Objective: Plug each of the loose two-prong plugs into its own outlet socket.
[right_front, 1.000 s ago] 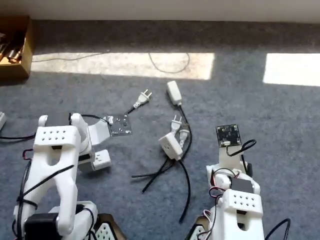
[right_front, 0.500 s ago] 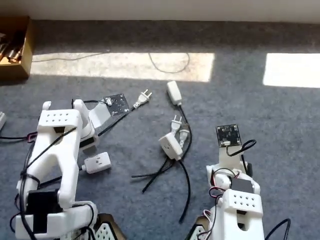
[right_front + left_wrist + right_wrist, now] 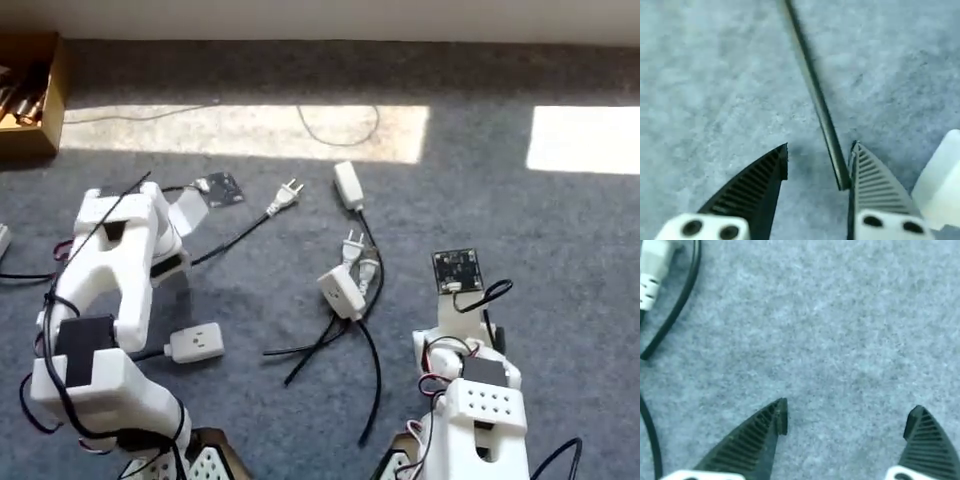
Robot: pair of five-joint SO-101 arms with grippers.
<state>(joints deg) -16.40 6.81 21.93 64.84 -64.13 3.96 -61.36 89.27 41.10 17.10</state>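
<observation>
The plug (image 3: pixel 290 193) lies flat on the carpet (image 3: pixel 520 230) with its prongs aimed far and right. Its cord (image 3: pixel 232 236) trails back near and left toward the left arm, so its long axis runs on that diagonal. The left tool (image 3: pixel 820 146), released and empty, hangs over that cord, which passes between its fingers close to one of them. The plug lies farther along the cord, much nearer this arm than the right tool (image 3: pixel 849 406), which is spread wide over bare carpet. Since a second ago the left arm has swung out toward the plug, uncovering the white outlet (image 3: pixel 197 343), which has slid slightly nearer the base; the right arm is unchanged.
</observation>
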